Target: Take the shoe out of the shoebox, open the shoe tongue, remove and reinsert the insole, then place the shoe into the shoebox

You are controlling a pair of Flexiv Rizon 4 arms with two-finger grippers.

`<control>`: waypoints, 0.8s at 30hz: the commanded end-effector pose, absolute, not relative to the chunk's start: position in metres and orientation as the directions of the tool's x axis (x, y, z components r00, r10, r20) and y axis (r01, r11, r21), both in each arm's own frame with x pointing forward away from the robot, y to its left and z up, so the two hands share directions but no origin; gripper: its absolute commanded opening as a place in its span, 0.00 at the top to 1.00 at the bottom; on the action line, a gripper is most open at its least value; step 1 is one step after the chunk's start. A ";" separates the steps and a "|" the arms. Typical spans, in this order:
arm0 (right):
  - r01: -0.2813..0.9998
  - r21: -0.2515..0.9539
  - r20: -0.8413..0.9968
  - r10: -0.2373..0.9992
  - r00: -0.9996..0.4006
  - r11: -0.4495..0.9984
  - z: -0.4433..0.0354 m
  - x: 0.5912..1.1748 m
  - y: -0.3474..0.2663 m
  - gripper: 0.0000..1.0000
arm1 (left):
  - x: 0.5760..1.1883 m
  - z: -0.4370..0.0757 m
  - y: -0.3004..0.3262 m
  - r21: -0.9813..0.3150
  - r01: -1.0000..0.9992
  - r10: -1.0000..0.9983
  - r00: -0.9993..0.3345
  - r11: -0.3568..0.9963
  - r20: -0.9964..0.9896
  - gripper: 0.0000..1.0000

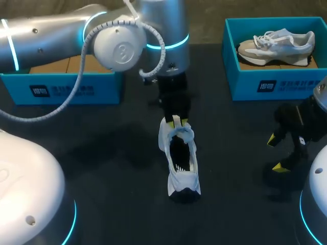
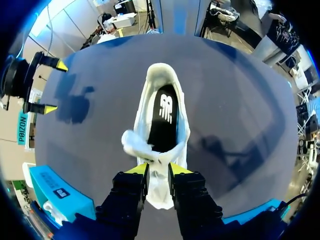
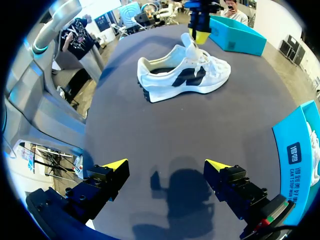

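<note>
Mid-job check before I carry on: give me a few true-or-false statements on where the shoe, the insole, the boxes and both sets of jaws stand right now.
1. The white shoe stands on the table, outside both boxes. True.
2. The left jaws are shut on the shoe's tongue. True.
3. The right jaws hold the insole. False: they are open and empty, over bare table beside the shoe, and the dark insole sits inside the shoe.
4. The box on the right is empty. False: a second shoe lies in it.
</note>
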State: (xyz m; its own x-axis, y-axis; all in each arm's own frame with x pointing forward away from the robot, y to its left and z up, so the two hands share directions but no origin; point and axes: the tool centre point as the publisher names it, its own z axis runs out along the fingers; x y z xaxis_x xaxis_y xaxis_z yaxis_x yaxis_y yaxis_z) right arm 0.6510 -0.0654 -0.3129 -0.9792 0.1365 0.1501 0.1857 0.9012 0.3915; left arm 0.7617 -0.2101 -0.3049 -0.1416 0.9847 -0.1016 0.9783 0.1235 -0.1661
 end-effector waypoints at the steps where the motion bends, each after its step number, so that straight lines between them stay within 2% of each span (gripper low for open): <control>1: 0.186 0.389 0.147 0.138 -0.979 0.902 -0.313 0.650 -0.065 0.00 | 0.745 -0.315 -0.202 -0.162 0.979 0.981 -0.143 0.122 -0.130 0.76; 9: 0.186 0.389 0.147 0.138 -0.979 0.902 -0.313 0.650 -0.065 0.00 | 0.732 -0.326 -0.201 -0.204 0.972 0.979 -0.149 0.119 -0.142 0.76; 18: 0.186 0.389 0.147 0.138 -0.979 0.902 -0.313 0.650 -0.065 0.00 | 0.740 -0.299 -0.202 -0.144 0.983 0.974 -0.138 0.112 -0.182 0.75; 24: 0.186 0.389 0.147 0.138 -0.979 0.902 -0.313 0.650 -0.065 0.00 | 0.753 -0.304 -0.216 -0.140 0.983 0.972 -0.142 0.116 -0.187 0.75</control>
State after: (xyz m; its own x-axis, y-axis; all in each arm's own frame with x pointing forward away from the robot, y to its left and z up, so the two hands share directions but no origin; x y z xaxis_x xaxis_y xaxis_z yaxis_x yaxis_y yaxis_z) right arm 0.6510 -0.0655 -0.3129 -0.9792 0.1366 0.1501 0.1857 0.9012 0.3915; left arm 0.7505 -0.2086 -0.2967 -0.1425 0.9710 -0.1918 0.9847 0.1194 -0.1271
